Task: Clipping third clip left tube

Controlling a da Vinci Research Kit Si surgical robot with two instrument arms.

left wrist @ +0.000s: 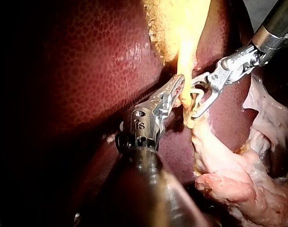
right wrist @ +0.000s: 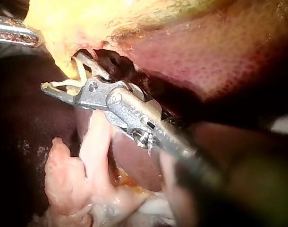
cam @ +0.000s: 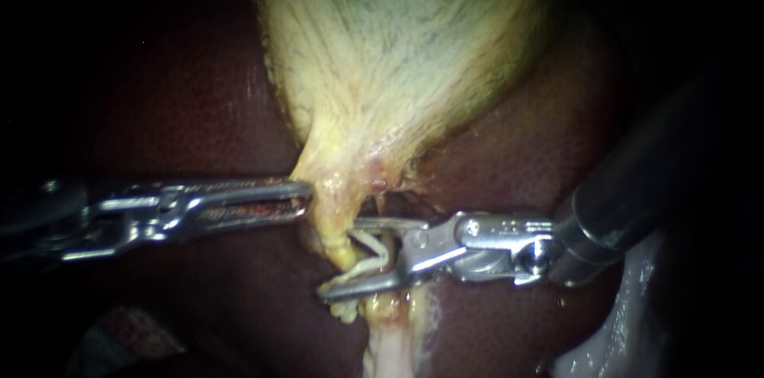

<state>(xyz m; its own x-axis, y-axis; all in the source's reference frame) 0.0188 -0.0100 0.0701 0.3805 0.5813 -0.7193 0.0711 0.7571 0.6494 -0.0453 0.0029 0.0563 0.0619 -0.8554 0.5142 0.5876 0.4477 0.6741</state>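
Left claw (cam: 306,203): closed, pinching gallbladder (cam: 398,52) neck.
Right claw (cam: 342,259): wide, carrying open clip (cam: 370,255) astride tube (cam: 338,227).
Risk: clip may close only partway across tube, or snag liver (cam: 517,155) behind.

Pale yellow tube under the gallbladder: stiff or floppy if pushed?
Likely floppy: the pale yellow tube looks thin and soft. Probably slippery: it glistens wet. Possibly fragile: it looks frayed near the white clip in the jaws of the right instrument.

Pale yellow gallbladder (cam: 398,52) – whitish streaks, dark maroon speckled liver (cam: 183,99), white clip (cam: 358,268)
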